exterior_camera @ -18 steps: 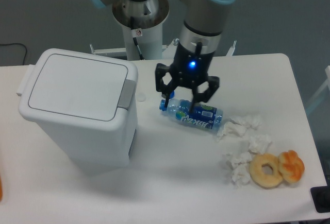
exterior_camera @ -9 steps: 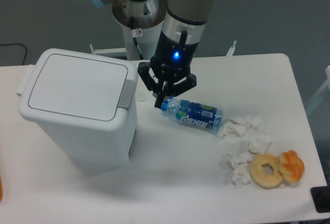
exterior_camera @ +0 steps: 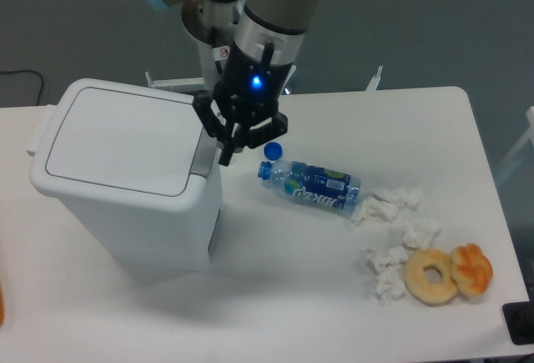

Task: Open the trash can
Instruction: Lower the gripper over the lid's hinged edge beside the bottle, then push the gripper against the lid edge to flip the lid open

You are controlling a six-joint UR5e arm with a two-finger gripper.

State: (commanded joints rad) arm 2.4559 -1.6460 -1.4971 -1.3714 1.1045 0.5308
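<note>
The white trash can [exterior_camera: 125, 142] stands at the left of the table with its flat lid down. Its grey push-button tab [exterior_camera: 203, 153] sits on the right rim. My gripper [exterior_camera: 228, 154] hangs over the can's right edge, its fingertips just right of and slightly above the grey tab. The fingers look drawn together and hold nothing. I cannot tell whether they touch the tab.
A blue-labelled plastic bottle [exterior_camera: 315, 184] lies on its side right of the can, with a small blue round piece [exterior_camera: 272, 149] just above its neck. Crumpled tissues [exterior_camera: 398, 223] and a doughnut and a croissant-like pastry lie at the right front. The arm's base [exterior_camera: 227, 25] stands behind.
My gripper has moved left from above the bottle to the can's right rim, and its fingers have closed from spread to drawn together. The bottle has stayed in place.
</note>
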